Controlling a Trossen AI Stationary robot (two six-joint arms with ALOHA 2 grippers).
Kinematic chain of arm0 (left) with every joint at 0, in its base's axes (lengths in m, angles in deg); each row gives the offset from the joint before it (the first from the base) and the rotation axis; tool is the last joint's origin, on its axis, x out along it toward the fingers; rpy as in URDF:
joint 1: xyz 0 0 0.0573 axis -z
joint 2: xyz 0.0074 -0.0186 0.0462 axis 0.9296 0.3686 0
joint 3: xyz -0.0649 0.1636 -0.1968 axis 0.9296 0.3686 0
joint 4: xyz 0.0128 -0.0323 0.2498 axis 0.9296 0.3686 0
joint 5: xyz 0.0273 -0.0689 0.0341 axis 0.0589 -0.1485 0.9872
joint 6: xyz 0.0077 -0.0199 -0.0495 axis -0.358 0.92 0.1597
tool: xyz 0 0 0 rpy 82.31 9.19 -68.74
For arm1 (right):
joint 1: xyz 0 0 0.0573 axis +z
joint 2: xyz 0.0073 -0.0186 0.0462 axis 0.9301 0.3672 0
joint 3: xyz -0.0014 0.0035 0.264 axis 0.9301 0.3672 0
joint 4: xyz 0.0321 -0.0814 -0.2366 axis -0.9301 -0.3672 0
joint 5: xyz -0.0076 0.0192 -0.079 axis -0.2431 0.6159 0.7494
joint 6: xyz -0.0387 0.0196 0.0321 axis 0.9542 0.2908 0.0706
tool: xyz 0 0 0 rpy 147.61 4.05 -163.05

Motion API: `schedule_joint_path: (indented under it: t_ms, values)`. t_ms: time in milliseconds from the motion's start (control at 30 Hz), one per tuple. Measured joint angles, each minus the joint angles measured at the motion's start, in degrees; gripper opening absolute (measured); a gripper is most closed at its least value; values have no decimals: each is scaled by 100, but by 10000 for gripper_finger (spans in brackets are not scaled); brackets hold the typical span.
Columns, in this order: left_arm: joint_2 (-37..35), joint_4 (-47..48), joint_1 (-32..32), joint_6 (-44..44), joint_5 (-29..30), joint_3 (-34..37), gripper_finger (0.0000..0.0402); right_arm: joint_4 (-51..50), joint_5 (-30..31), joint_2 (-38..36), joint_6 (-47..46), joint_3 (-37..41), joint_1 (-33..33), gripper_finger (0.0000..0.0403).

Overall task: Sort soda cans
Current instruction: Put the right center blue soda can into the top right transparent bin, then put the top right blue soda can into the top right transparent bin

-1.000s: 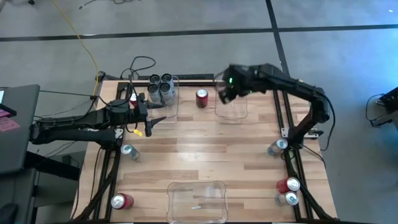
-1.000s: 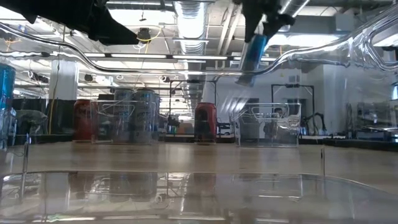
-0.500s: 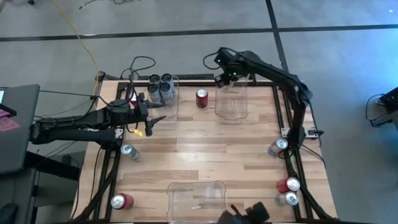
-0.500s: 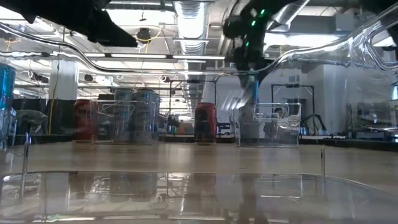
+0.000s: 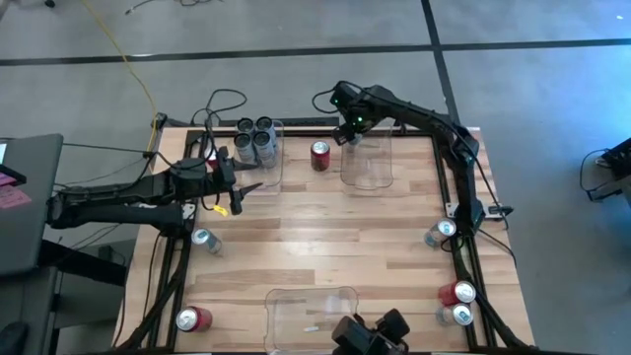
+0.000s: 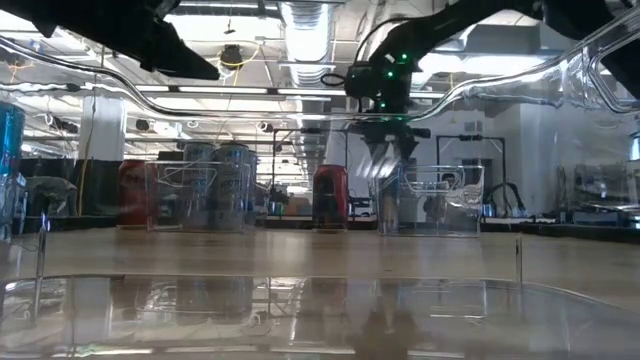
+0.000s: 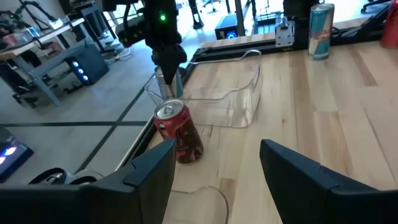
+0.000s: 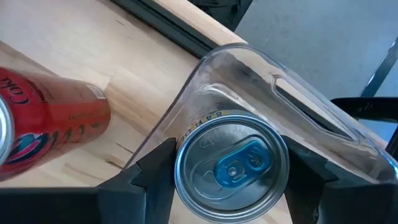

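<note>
My right gripper is shut on a silver soda can with a blue tab, low inside the far left corner of a clear bin at the table's far side. Whether the can's base touches the bin floor is hidden. A red soda can stands upright on its base just left of that bin. My left gripper hangs open with nothing between its fingers, at the table's left, facing the red can. My right gripper pinches the silver can by its side wall just under the top rim, one finger on each side. The fingers come from above, slanting steeply down. The can stays upright, top up, inside the bin's corner.
A second clear bin at the far left holds several dark and silver cans. A third clear bin sits at the near edge, next to a dark object. Loose cans lie at the left, near left and right.
My right gripper has carried the silver can toward the table's far left and down, from above the bin into its far left corner, tipping more steeply downward. The can stays upright in the hold. A dark object has come in at the near edge.
</note>
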Motion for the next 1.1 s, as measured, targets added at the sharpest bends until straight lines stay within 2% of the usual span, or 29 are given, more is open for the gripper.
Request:
schedule_joint_path:
  t_ms: [267,567,667,833,1000,1100]
  values:
    - [0,21,0,86,0,0,229,233,-37,-24,96,11,34,296]
    - [0,101,0,119,-1,0,229,68,-39,-134,133,9,53,362]
    - [-2,192,2,137,145,0,229,-49,-34,-328,134,9,73,369]
    - [-4,286,-4,555,1573,0,229,-6,10,-816,264,9,162,368]
    - [0,643,2,861,1646,0,229,-14,99,-1305,284,9,279,369]
    - [0,646,0,1095,1440,0,229,-20,142,-1553,282,9,444,368]
